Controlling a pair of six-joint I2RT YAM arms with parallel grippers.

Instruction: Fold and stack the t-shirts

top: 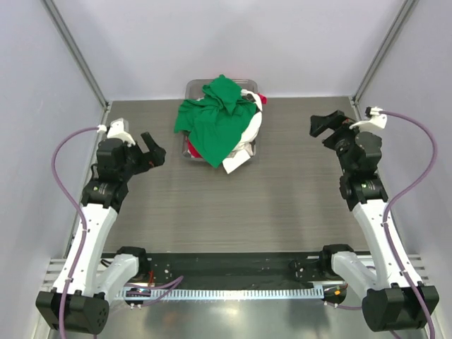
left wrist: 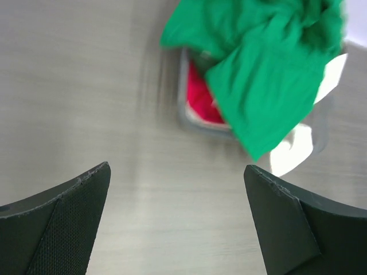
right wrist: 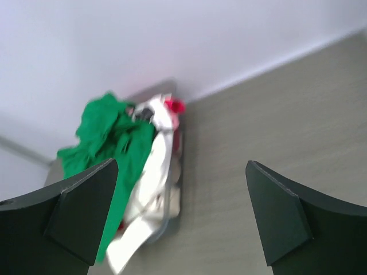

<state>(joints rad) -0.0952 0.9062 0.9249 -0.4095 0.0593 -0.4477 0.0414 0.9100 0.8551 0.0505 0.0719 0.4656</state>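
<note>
Top external view. Item: left gripper (top: 151,149), jaws spread wide, holding nothing, raised over the left side of the table (top: 212,205) and pointed inward to the right. Item: right gripper (top: 323,125), jaws likewise spread wide and empty, raised over the right side of the table, nearer the far edge, pointed inward to the left. Item: heap of t-shirts, piled in and spilling over a clear bin (top: 193,87) at the middle of the table's far edge, between the two grippers. Uppermost is the green t-shirt (top: 214,124), crumpled, draped over the bin's left and near rims; its long axis runs from the far edge toward the near edge, the lower hem hanging down to the table. Beneath and to its right is a white t-shirt (top: 245,145), trailing over the bin's near right corner. A red t-shirt (top: 262,99) shows at the far right of the heap and, in the left wrist view, inside the bin under the green cloth. No pink cloth can be made out. Bearing: the heap lies right and slightly beyond the left gripper, left of the right gripper. Judgement: the left gripper is the nearer, close to the green cloth's left fringe; the right stands well apart from the white edge.
</note>
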